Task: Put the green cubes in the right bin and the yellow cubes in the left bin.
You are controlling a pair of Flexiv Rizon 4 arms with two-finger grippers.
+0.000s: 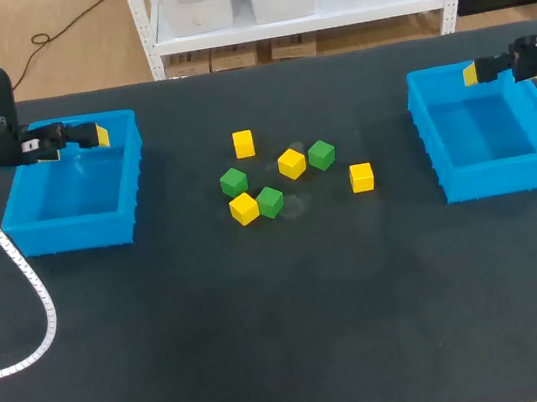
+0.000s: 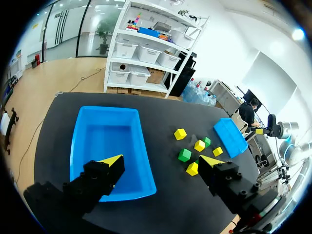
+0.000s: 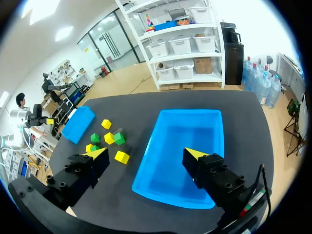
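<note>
Plainly the sorting has not begun: both bins look empty, and all seven cubes lie loose in the middle of the counter (image 1: 289, 339). The left bin (image 1: 72, 235) sits near the counter's left edge and the right bin (image 1: 503, 178) near its right edge. Between them, four yellow cubes (image 1: 291, 163) and three green cubes (image 1: 233, 181) form a loose cluster. One yellow and one green sit side by side on the cluster's near side, and another such pair sits toward the far edge.

The left end effector (image 1: 92, 136) hangs over the far wall of the left bin. The left wrist view shows its fingers spread wide with nothing between them. The right end effector (image 1: 477, 72) hangs over the far wall of the right bin, likewise spread and empty.

The step in hand is judged to be the first pick. An arm has to travel in to the cluster and come down over one cube. The lone yellow cube (image 1: 362, 177), standing apart on the right-bin side, looks the easiest grasp, since all its sides are free. The paired cubes would need the fingers placed on faces clear of the neighbour. Yellow then goes left and green goes right.
</note>
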